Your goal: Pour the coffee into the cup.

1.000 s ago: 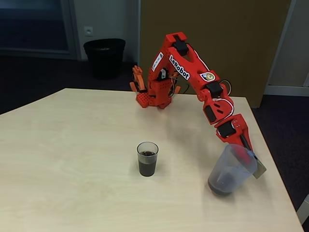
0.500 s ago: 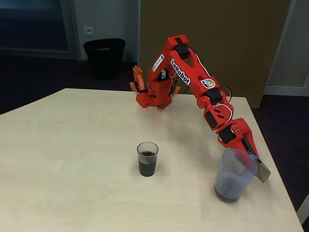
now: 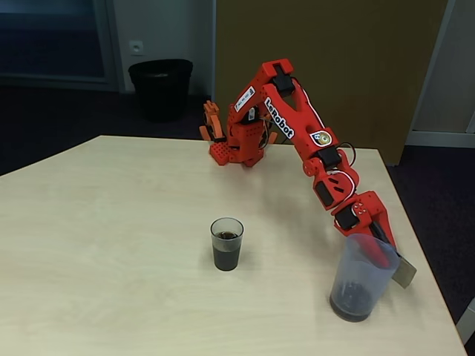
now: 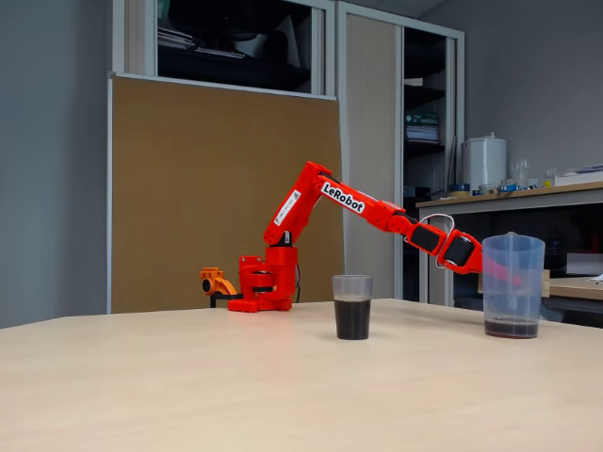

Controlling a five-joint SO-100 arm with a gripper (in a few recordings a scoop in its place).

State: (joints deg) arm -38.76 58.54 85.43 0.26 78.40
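- Standing upright on the bench, the pitcher is at the near right edge, a shallow dark layer in its bottom.
- We see the end effector at the pitcher's rim and handle side; whether it is clamped we cannot tell.
- The cup stands mid-bench, well apart, about half full of coffee.
- We judge both vessels light, thin, slippery; the handle is the best hold.

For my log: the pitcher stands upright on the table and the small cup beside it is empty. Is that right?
Not quite. The cup is not empty: both fixed views show dark coffee filling about half of it. The pitcher does stand upright on the table.
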